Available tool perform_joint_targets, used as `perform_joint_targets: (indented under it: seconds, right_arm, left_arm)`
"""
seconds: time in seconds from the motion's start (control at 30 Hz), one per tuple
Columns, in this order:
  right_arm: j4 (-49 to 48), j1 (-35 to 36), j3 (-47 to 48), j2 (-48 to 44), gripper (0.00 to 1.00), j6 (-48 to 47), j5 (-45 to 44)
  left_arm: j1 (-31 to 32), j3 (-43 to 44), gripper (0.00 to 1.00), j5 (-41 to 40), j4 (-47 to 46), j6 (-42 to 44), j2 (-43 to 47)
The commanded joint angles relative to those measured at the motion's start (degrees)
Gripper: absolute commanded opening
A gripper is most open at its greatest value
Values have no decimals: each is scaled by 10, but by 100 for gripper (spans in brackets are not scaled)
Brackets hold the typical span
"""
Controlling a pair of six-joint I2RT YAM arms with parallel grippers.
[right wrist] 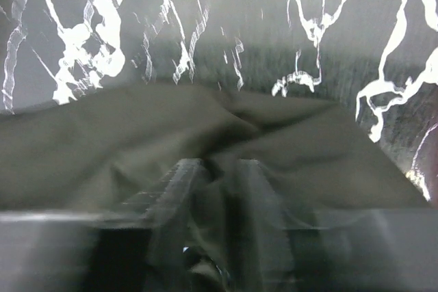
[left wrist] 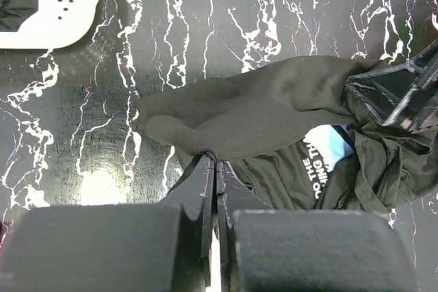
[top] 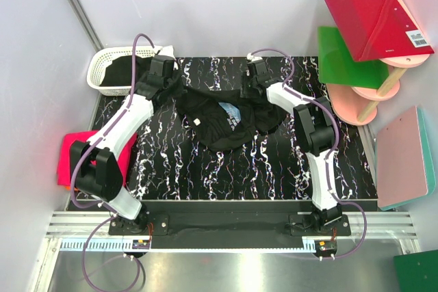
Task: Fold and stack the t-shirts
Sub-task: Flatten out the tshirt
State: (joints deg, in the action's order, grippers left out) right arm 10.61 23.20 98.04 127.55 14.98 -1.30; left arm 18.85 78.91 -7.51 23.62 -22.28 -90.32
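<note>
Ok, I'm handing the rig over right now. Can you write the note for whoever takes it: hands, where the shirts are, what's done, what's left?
Hands: left hand is shut on one edge of the black t-shirt. The right hand is at the opposite edge with cloth between its fingers; the view is blurred, so the grip is uncertain.
Shirt: crumpled in the middle of the table, not spread or folded.
Done: a folded hot-pink shirt lies by the table's left edge.
Left: spread, fold and stack the black one; more dark cloth waits in the white basket.
</note>
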Motion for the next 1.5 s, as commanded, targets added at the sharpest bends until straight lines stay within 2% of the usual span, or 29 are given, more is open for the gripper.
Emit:
perform_joint_targets:
  seconds: [0.0, 0.03, 0.2, 0.43, 0.57, 0.73, 0.97, 1.03, 1.17, 1.3, 1.47]
  right_arm:
    - [61, -1, 41, -4, 10, 1, 10]
    - [61, -1, 37, -12, 0, 3, 9]
    - [38, -1, 4, -53, 0, 9, -62]
    - [-130, -1, -187, -216, 0, 30, -149]
    - [-213, -1, -263, -300, 0, 20, -173]
    - [-230, -1, -299, -389, 0, 10, -181]
    - [-109, -3, -295, -421, 0, 35, -216]
    - [-53, -2, -304, -414, 0, 48, -222]
    - [-5, -10, -326, -371, 0, 105, -265]
    - [61, -46, -307, -315, 0, 159, -288]
    - [82, -92, -309, -319, 0, 187, -330]
  left_arm:
    - [-7, 5, 0, -2, -17, 3, 1]
    - [-7, 5, 0, -7, -16, 2, 0]
    - [-14, 9, 0, -36, -6, 2, 3]
    - [-22, 8, 0, -104, 12, 15, 40]
    - [-30, 4, 0, -117, 11, 12, 56]
    - [-33, 8, 0, -117, 11, 13, 73]
    - [-34, -40, 0, -134, 35, 2, 107]
    - [-36, -60, 0, -145, 44, -6, 123]
    - [-44, -106, 0, -147, 44, -17, 135]
    - [-52, -110, 0, -164, 59, -25, 122]
    - [-75, -97, 0, -167, 66, -35, 112]
